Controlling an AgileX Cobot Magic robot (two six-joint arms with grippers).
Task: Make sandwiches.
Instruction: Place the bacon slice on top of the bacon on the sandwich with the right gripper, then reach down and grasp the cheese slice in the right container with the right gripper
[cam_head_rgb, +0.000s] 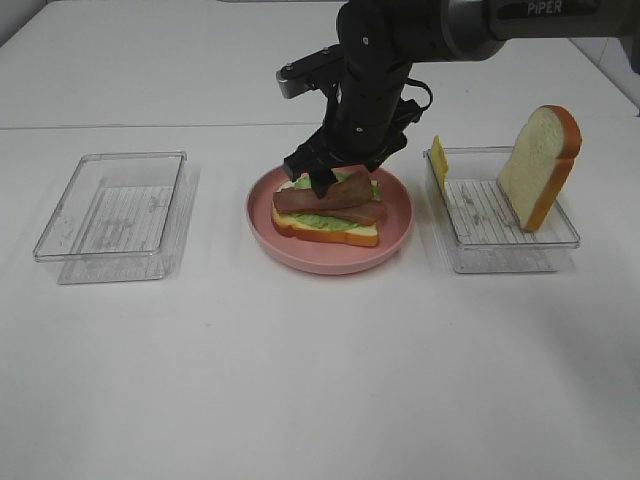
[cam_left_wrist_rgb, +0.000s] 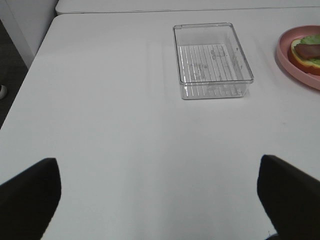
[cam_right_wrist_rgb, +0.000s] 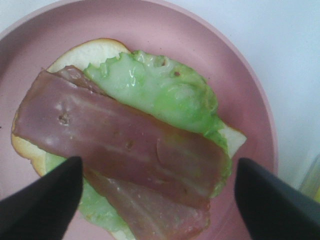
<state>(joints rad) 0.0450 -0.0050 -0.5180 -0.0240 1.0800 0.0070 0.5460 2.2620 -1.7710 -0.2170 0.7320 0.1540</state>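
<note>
On the pink plate (cam_head_rgb: 330, 262) lies a partly built sandwich (cam_head_rgb: 325, 215): a white bread slice (cam_right_wrist_rgb: 85, 52), a green lettuce leaf (cam_right_wrist_rgb: 160, 90) and two brown-red meat strips (cam_right_wrist_rgb: 120, 145) on top. My right gripper (cam_head_rgb: 322, 178) hovers just over the meat; in its wrist view the right gripper (cam_right_wrist_rgb: 156, 165) stands open, fingers wide on either side of the strips and holding nothing. My left gripper (cam_left_wrist_rgb: 160, 170) is open over bare table, out of the high view. Another bread slice (cam_head_rgb: 540, 165) leans upright in the right tray (cam_head_rgb: 505, 245), beside a yellow cheese piece (cam_head_rgb: 439, 163).
A clear plastic tray (cam_head_rgb: 110, 205) sits empty at the left, also seen as the tray (cam_left_wrist_rgb: 212, 60) ahead of my left gripper. The plate's rim (cam_left_wrist_rgb: 287, 62) shows at that view's edge. White tabletop surrounds everything.
</note>
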